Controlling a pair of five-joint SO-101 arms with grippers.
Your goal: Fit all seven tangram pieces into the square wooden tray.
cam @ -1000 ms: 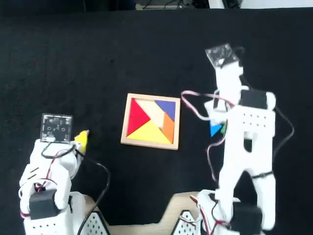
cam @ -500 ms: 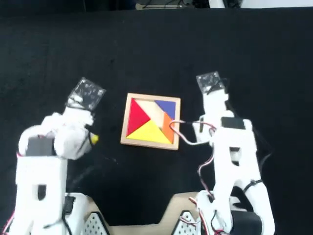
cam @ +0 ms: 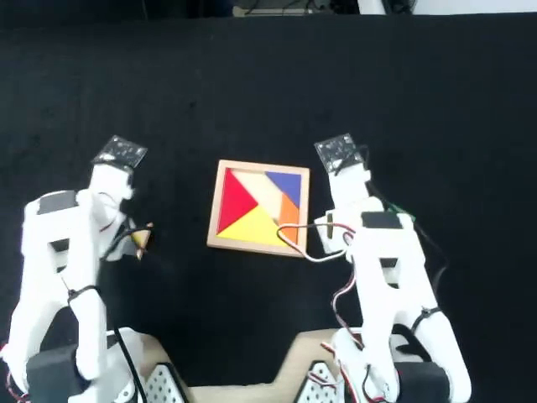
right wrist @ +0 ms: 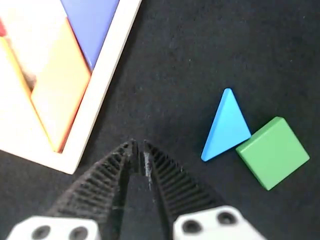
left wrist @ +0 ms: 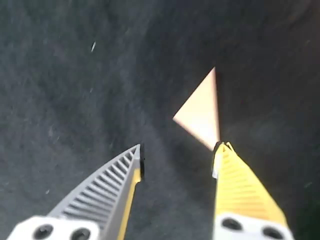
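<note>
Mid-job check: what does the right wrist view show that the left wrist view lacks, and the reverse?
Right wrist view: the right gripper, shut, beside a corner of the tray, which holds a blue piece and an orange piece. Farther off lies a light blue triangle next to a green square.
Left wrist view: the left gripper, open, with a pale triangle lying just ahead of one fingertip.
Both: the black cloth under everything.
</note>
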